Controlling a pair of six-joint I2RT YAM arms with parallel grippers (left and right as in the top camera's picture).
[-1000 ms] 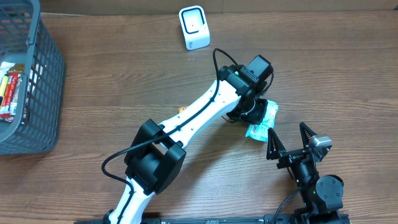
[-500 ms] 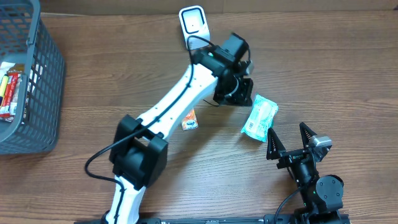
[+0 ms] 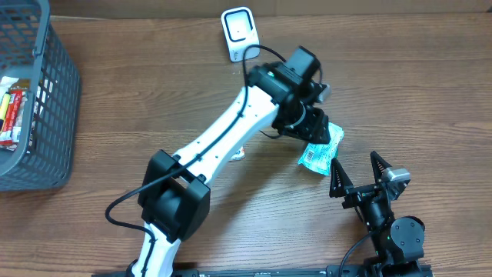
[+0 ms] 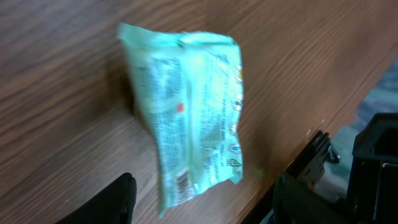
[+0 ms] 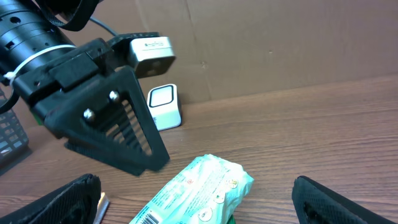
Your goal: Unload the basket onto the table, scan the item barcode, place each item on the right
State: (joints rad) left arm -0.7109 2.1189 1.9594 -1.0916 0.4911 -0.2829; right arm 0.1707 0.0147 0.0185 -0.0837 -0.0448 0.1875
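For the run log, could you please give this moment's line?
left gripper open above green packet | right gripper open, empty | packet lying on table

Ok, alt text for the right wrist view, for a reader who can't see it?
A pale green plastic packet lies flat on the brown wooden table, a barcode at its near end. One of the left arm's black triangular fingers hangs left of it, a small white box-shaped scanner behind. The right arm's own fingers frame the bottom corners, wide apart.
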